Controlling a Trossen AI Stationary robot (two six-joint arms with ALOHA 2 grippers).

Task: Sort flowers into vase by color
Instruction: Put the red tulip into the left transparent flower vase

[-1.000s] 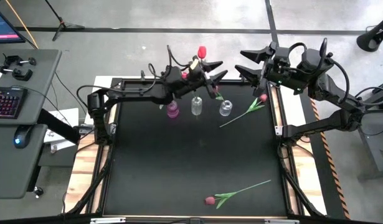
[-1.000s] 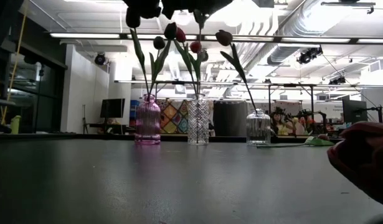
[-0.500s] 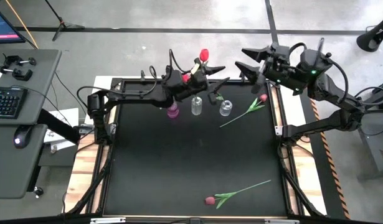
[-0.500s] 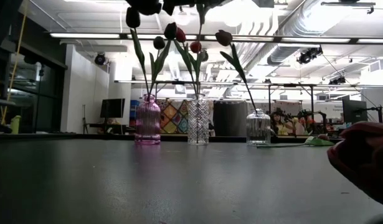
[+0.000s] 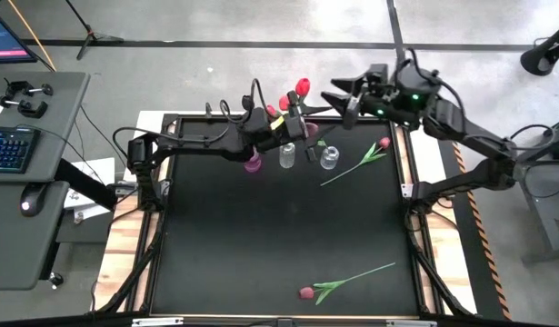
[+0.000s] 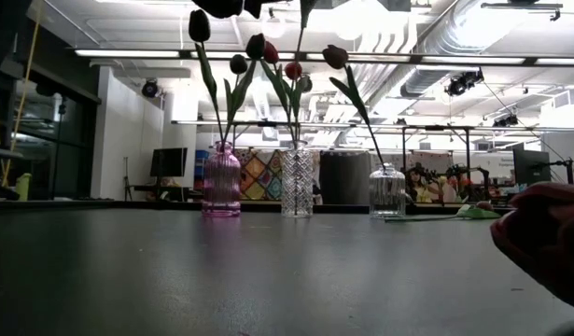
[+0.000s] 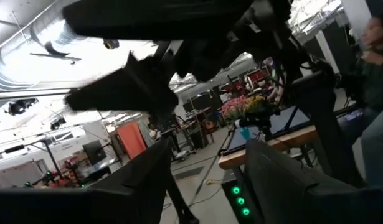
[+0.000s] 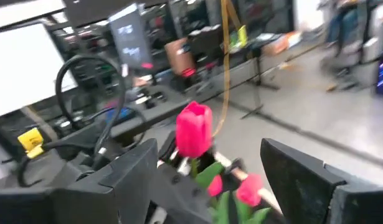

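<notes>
While the left gripper hangs over the three vases at the table's far edge, a red tulip stands upright beside it — head up, stem running down toward the vase mouths. The fingers stand part open and empty, so this is not yet the placing step: a stem must first be gripped. In the low view the pink vase, the middle vase and the clear vase each already hold tulips, whose stems rise nearly vertical and lean a little.

Facing it across the vases is the right gripper, just beside the left one at the far edge. Its fingers stand wide apart and hold nothing, with the red head straight ahead of it.

Next, I judge, a loose tulip wants gripping and a straight drop into the vase holding matching reds — a thin stem may miss a narrow mouth.

Two tulips lie flat on the table: a pink one near the clear vase, head toward the right far corner, and another at the near edge, head pointing left.
</notes>
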